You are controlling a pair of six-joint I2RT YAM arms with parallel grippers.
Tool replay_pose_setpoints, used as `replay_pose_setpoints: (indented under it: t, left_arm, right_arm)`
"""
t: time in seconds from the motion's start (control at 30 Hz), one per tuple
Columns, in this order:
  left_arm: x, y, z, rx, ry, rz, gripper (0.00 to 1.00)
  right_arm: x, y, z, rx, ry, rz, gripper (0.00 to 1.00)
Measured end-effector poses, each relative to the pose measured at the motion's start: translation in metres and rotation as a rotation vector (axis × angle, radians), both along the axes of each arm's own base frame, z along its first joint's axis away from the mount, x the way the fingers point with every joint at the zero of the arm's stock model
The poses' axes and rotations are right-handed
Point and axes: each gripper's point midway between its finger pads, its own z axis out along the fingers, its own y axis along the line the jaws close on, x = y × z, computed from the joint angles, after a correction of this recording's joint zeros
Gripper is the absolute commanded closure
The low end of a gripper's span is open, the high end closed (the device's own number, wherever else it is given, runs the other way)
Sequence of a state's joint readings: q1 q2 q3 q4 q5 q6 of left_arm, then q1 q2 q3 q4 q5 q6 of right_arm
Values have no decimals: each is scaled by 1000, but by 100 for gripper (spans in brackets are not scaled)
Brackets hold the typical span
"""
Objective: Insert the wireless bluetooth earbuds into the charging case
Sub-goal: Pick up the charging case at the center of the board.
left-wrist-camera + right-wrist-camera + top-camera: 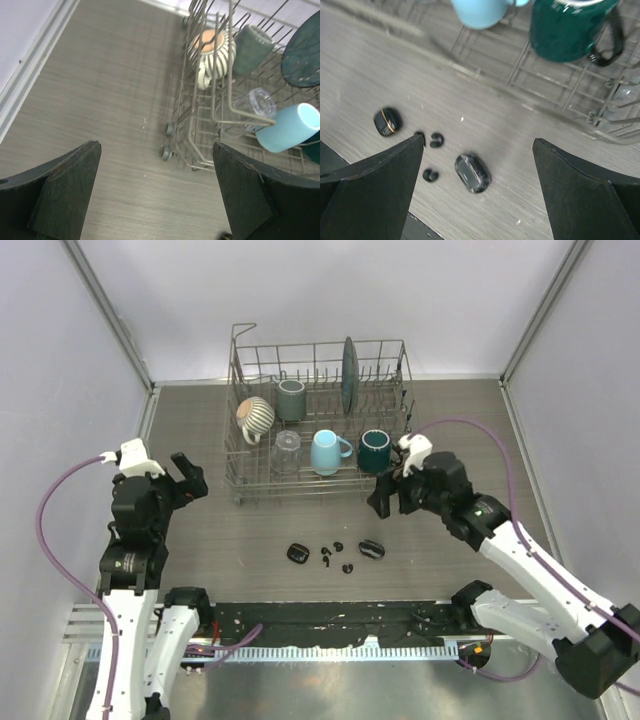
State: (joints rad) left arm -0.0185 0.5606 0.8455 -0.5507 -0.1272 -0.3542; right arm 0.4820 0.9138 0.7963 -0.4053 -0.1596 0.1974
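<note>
Several earbuds [326, 553] lie loose between two cases [297, 552] — none grasped yet — so the right gripper [390, 495], spread wide like the left gripper [188, 478], must drop onto one.

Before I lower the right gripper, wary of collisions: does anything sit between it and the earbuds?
Nothing visible does. The open right gripper hangs above the table; the earbuds lie loose below, dish rack beyond them.

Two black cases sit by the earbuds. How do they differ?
The left case shows a thin gold line across it; the right case is plain black. The left case looks rounder; the right case is a longer oval. Both are small, glossy, and lie on the table flanking the earbuds.
</note>
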Motion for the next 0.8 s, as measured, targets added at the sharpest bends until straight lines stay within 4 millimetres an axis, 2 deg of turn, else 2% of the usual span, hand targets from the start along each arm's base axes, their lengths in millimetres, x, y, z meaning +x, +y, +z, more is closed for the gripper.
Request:
replay_pose_setpoints:
  t: [0.1,0.2,0.27,0.37,0.8]
  left_arm:
    - [-3,3,-9,9,37,14,0]
    - [-7,7,-12,23,48,31,0]
    - [-9,9,-10,30,37,38,0]
    - [-10,10,-10,35,35,42,0]
    - [-8,11,-16,42,62,45,0]
  right_arm:
    - [-16,15,-23,-131,21,65,5]
    - [-26,23,-55,-271,91,90,13]
    - [-25,20,-72,-331,138,68,18]
    - [-25,14,-96,-384,223,4,20]
    - [-54,13,-148,-287,375,-90,20]
